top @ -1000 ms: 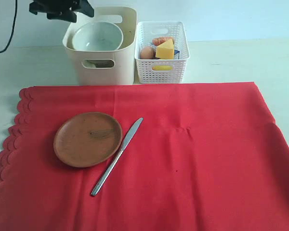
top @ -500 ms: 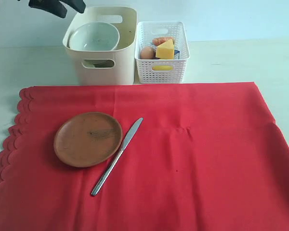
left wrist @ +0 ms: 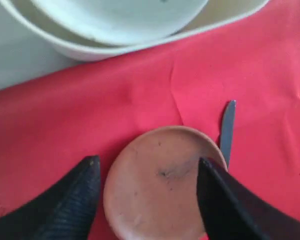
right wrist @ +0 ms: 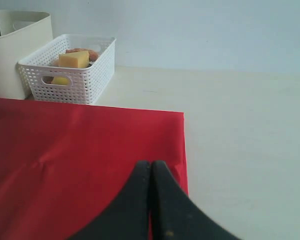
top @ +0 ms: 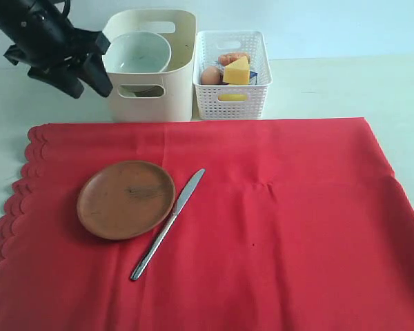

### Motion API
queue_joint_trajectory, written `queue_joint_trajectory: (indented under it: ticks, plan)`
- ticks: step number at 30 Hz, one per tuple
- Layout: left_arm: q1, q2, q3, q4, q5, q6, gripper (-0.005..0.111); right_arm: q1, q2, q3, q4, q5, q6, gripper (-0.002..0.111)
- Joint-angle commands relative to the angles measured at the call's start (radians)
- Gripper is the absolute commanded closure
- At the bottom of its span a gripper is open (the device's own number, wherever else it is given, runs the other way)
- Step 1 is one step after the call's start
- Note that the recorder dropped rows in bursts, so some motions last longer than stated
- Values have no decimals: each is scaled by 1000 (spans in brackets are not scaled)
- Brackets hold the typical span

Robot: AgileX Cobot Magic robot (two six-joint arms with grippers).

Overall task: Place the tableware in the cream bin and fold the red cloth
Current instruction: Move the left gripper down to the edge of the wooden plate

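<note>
At 10 o'clock in the exterior view, the left pincer [left wrist: 149,162] hangs part open and empty just beside the bin [top: 183,65], its wrist camera framing the plate [top: 125,199] between the fingers. The right pincer [right wrist: 151,167] is pressed shut on nothing, well above the cloth [top: 297,227] near its 3 o'clock edge. The plate lies flat on the cloth at 8 o'clock. The knife [top: 168,224] slants along the plate's 3 o'clock side, touching or just beside it; which cannot be told. The bowl [top: 139,50] already sits in the bin at 11 o'clock, with the basket [top: 232,103] of food next to it at 12.

The plate looks like the next pick. A clean lift would likely take the rim at 9 or 12 o'clock, away from the knife. One finger should slide low under the lip so the cloth is not pinched up with it.

Whatever lies under the bowl is hidden; no cup, spoon or chopsticks show. The right pincer is outside the exterior frame, and the cloth's 6 o'clock edge is cut off.
</note>
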Motion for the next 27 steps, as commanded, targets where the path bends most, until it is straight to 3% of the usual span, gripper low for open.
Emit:
queue_joint_trajectory:
  ticks: [1, 7, 17, 27]
  plan:
    - [-2, -44, 128, 5, -54, 18, 50, -5, -5, 5, 0, -13, 0, 108]
    - [0, -79, 284, -19, -137, 48, 50, -5, -5, 5, 0, -13, 0, 108]
    - [4, -79, 442, -50, -258, 63, 50, -5, -5, 5, 0, -13, 0, 108]
    - [70, -75, 551, -220, -314, 189, 50, -5, -5, 5, 0, -13, 0, 108]
